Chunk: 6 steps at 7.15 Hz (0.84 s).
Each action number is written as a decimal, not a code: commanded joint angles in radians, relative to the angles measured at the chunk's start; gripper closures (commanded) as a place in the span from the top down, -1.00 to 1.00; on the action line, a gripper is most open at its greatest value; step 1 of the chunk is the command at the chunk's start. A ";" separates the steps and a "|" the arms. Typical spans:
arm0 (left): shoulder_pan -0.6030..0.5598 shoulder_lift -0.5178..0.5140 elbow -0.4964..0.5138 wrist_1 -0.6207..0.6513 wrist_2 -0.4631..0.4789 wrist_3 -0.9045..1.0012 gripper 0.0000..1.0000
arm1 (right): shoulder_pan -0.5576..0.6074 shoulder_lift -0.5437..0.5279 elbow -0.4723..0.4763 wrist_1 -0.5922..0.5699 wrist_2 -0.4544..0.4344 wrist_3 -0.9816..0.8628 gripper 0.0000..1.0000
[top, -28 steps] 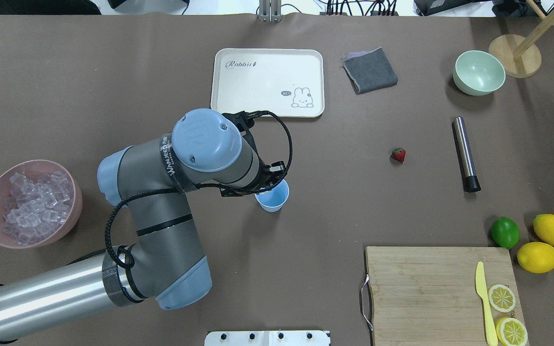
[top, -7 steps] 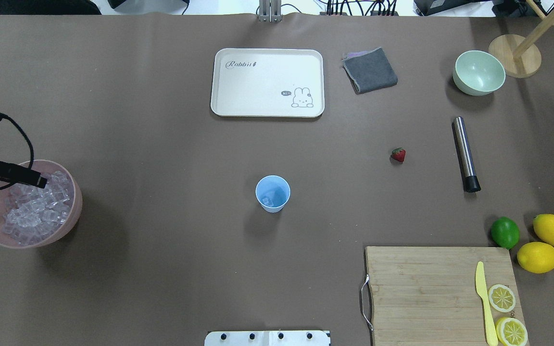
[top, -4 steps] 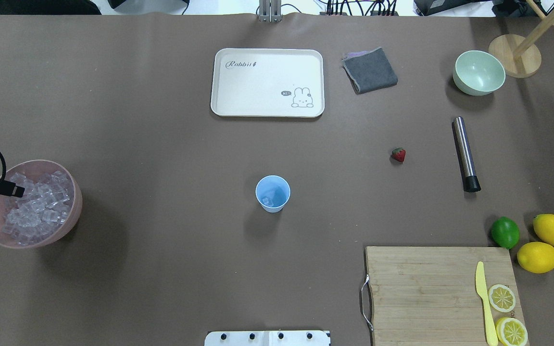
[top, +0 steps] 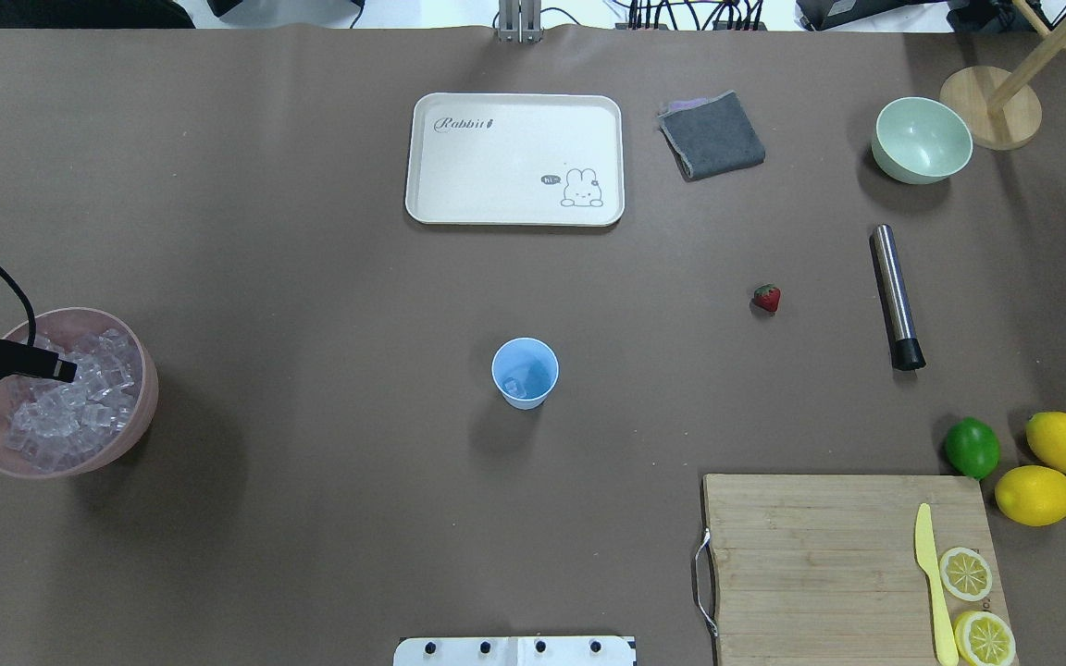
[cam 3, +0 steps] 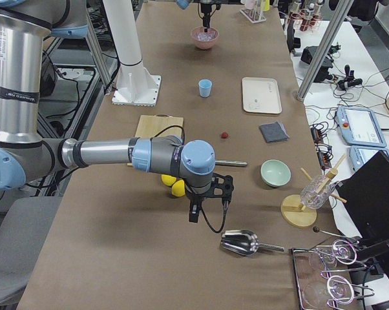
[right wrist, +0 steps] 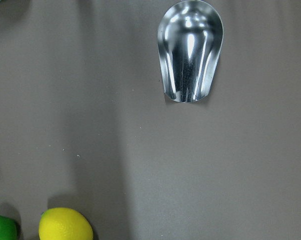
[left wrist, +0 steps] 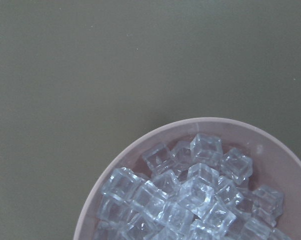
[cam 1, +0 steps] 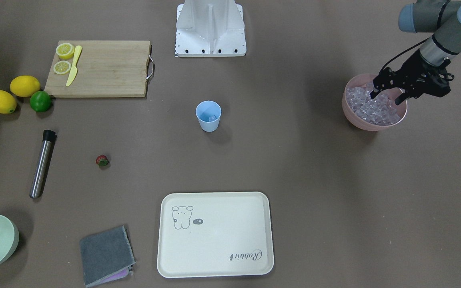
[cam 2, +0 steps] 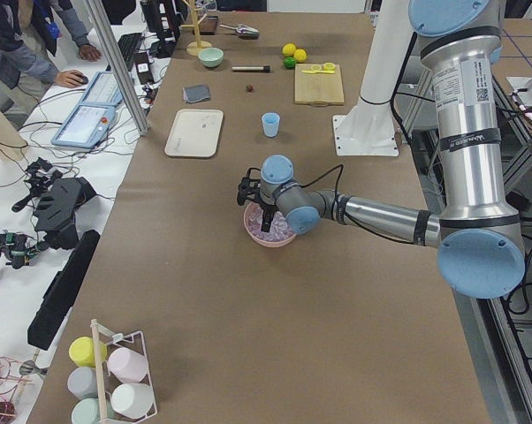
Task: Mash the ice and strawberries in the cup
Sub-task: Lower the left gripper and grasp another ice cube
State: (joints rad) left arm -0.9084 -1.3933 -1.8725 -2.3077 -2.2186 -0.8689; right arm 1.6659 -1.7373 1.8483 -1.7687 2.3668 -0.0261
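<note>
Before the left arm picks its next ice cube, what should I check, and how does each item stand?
1. Left gripper above the pink bowl: ok.
2. Its fingers spread apart: ok.
3. Ice piled in that bowl: ok.
4. Cup upright, with ice inside: ok.
5. Strawberry in the cup: not ok, it lies on the table.
6. Right gripper open or shut: open.
</note>
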 commanded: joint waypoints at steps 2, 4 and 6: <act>0.066 -0.018 -0.007 -0.044 0.020 -0.061 0.75 | 0.000 0.002 0.002 0.000 0.000 0.000 1.00; 0.085 -0.033 -0.011 -0.044 0.020 -0.068 0.54 | 0.000 0.001 0.002 0.000 0.000 0.000 1.00; 0.098 -0.026 -0.007 -0.044 0.020 -0.065 0.44 | 0.000 0.001 0.003 0.000 0.000 0.000 1.00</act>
State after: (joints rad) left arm -0.8169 -1.4236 -1.8816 -2.3514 -2.1976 -0.9350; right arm 1.6659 -1.7364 1.8503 -1.7687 2.3669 -0.0261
